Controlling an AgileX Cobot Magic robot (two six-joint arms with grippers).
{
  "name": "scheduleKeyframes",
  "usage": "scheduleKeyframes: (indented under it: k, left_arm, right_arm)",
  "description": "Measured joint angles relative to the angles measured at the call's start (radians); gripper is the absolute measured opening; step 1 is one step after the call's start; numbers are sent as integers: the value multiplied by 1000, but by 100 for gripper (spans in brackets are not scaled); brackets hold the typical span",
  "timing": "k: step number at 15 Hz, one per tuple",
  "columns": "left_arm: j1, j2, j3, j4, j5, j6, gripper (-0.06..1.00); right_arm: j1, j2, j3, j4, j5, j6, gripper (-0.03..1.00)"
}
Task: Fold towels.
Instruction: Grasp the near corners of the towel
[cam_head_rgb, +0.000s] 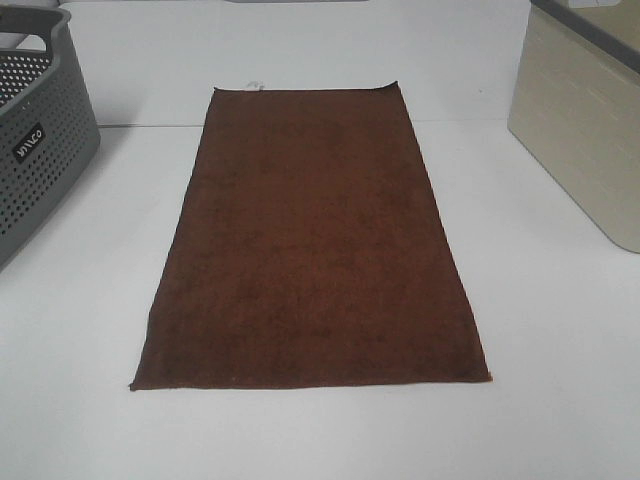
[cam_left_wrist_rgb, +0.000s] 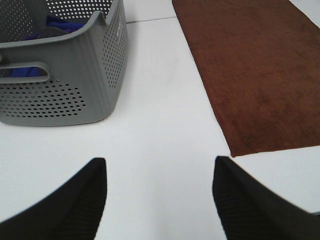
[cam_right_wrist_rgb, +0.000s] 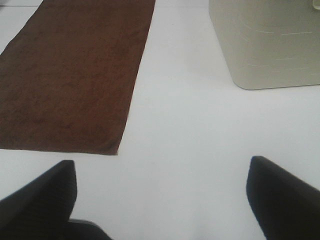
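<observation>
Only the wrist views show the pincers: the left pincer (cam_left_wrist_rgb: 159, 200) has its jaws apart and the right pincer (cam_right_wrist_rgb: 162, 200) stands wide, both empty over bare worktop (cam_head_rgb: 560, 350). The left wrist view alone shows blue cloth (cam_left_wrist_rgb: 65, 23) inside the basket (cam_head_rgb: 40, 150). The towel (cam_head_rgb: 310, 240) lies flat mid-worktop, long axis running near to far, tag (cam_head_rgb: 253, 85) at the far short edge. The basket stands left of it and a bin (cam_head_rgb: 580, 130) right, both apart from it.
</observation>
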Motion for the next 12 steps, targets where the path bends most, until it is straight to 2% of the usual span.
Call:
scheduleKeyframes:
  k: [4, 7, 9, 12]
  left_arm:
    - [0, 0, -1, 0, -4, 0, 60]
    - [0, 25, -15, -32, -157, -1, 60]
    - [0, 85, 8, -103, -284, -15, 60]
    - [0, 208, 59, -211, -390, -22, 60]
  right_arm:
    - [0, 0, 0, -1, 0, 0, 86]
    - [0, 45, -14, -18, -35, 35, 80]
    - [0, 137, -31, -16, -74, 51, 79]
    - [0, 292, -64, 27, -105, 64, 78]
